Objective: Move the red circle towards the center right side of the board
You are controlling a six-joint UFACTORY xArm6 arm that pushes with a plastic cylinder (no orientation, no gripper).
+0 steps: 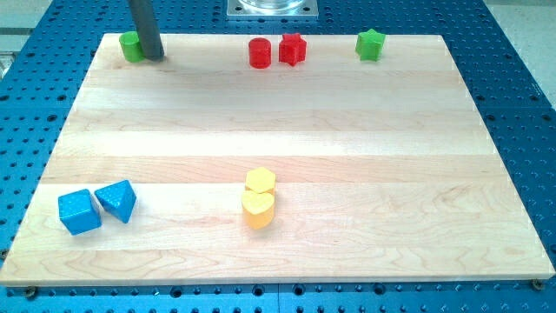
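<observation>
Red circle (260, 53) sits at top centre, touching red star (293, 49). Light, rigid, likely slides freely; push its left face. My tip (155, 56), no jaws, stands well left beside green block (131, 47).

Red circle (260, 53), red star (293, 49), green star (370, 44), pale wood-grain board (278, 122).

My rod (145, 29) hides part of the green block (130, 46).

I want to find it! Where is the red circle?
The red circle sits at the view's top edge of the board, near the middle, right beside the red star on its left.
</observation>
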